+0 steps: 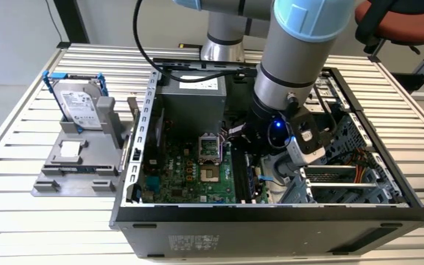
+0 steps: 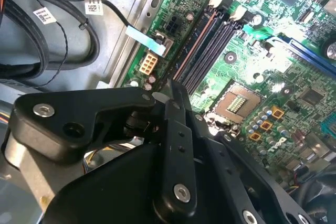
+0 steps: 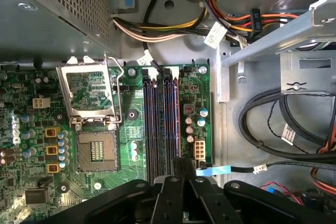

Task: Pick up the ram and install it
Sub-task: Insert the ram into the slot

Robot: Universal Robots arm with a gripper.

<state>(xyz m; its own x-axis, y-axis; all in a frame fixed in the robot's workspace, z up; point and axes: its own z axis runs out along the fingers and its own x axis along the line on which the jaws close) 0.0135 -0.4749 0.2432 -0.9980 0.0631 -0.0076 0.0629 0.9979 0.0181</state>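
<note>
While the arm (image 1: 289, 72) reaches down into the open computer case (image 1: 271, 226), which lies on a slatted metal table (image 1: 20, 232), the gripper (image 2: 176, 88) hangs directly over the bank of four memory slots (image 3: 161, 124) on the green motherboard (image 3: 134, 174). Both wrist views show its black fingers (image 2: 178, 129) drawn close together into a narrow stance at one end of the slot bank. In the second wrist view the ram (image 2: 191, 45) appears edge-on as a thin reddish-brown strip. It runs out from between the fingertips along the slot nearest the board's edge, toward the white latches at the far end of the bank. Whether the ram is fully seated in that slot cannot be determined. The three neighbouring slots look dark and unoccupied. An open CPU socket (image 3: 97, 150) with its metal retention frame raised lies beside the slot bank, away from the board's edge. A small white power connector (image 2: 148, 65) sits at the board's edge just beside the ram, and black cables (image 2: 52, 30) loop across the bare case floor beyond it. In the exterior view, a silver hard drive (image 1: 79, 105) in a blue frame stands upright on a grey fixture (image 1: 79, 165), outside the case, toward the exterior view's left.
</note>
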